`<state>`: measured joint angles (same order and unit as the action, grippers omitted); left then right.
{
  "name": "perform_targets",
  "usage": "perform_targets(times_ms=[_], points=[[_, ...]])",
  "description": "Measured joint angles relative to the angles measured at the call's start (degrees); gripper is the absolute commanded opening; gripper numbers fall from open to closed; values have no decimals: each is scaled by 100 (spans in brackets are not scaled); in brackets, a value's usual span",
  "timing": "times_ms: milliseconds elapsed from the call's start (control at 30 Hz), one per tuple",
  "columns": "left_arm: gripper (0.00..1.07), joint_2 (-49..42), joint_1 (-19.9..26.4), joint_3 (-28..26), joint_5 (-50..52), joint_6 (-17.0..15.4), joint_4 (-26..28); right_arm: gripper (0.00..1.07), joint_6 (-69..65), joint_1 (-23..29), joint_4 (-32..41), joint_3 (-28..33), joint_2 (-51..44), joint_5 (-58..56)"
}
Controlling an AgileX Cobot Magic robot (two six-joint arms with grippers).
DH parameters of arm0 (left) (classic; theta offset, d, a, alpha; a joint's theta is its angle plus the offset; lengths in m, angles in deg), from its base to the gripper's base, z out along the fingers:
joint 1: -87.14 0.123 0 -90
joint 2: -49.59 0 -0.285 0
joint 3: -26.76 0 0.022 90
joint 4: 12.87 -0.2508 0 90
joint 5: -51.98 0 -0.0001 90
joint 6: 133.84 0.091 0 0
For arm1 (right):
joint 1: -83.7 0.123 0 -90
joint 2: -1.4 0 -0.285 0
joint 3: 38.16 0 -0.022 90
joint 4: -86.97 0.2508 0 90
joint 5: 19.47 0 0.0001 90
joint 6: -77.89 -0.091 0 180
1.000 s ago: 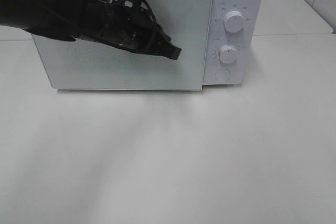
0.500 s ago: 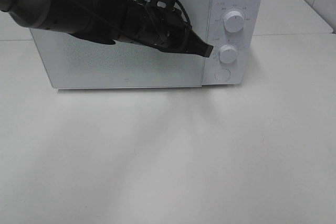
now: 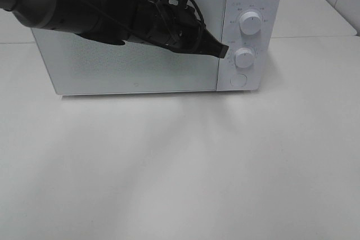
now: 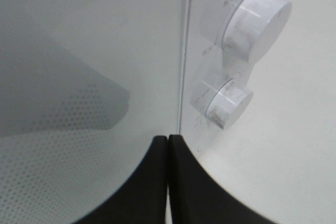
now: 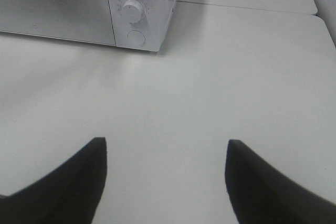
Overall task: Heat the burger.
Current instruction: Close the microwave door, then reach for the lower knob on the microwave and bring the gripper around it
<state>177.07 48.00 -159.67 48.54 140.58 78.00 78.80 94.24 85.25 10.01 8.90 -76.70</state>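
Note:
The burger is out of view; the white microwave stands at the back of the table with its door closed. My left gripper reaches across the door from the left, shut and empty, its tip at the door's right edge just left of the lower knob. In the left wrist view the two fingers press together in front of the door seam, with the lower knob and the upper knob close by. My right gripper hangs open over bare table, holding nothing.
The microwave's control panel carries the upper knob and a round button under the lower knob. The white table spreads out in front of it. The right wrist view shows the microwave far off at the back.
My left arm has swung right along the door, from its middle to its right edge beside the lower knob. It has hardly moved in the last half second. The right gripper is unchanged.

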Motion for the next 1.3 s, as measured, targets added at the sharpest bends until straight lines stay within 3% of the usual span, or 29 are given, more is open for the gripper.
perform_targets(times_ms=[267, 433, 533, 600, 700, 767, 967, 1300], points=[[0, -682, 138, 476, 57, 149, -395, 62, 0, 0, 0, 0, 0, 0], [0, -1650, 166, 1541, 120, 160, -602, 62, 0, 0, 0, 0, 0, 0], [0, -1816, 160, 1690, 120, 160, -619, 62, 0, 0, 0, 0, 0, 0], [0, -2424, 160, 2412, 155, 160, -636, 62, 0, 0, 0, 0, 0, 0], [0, -2590, 160, 2590, 195, 160, -636, 62, 0, 0, 0, 0, 0, 0], [0, -3174, 160, 3174, 453, 115, -647, 62, 0, 0, 0, 0, 0, 0], [0, -3850, 160, 3965, 773, 115, -527, 62, 0, 0, 0, 0, 0, 0], [0, -4309, 160, 4664, 716, 103, -109, 62, 0, 0, 0, 0, 0, 0]])
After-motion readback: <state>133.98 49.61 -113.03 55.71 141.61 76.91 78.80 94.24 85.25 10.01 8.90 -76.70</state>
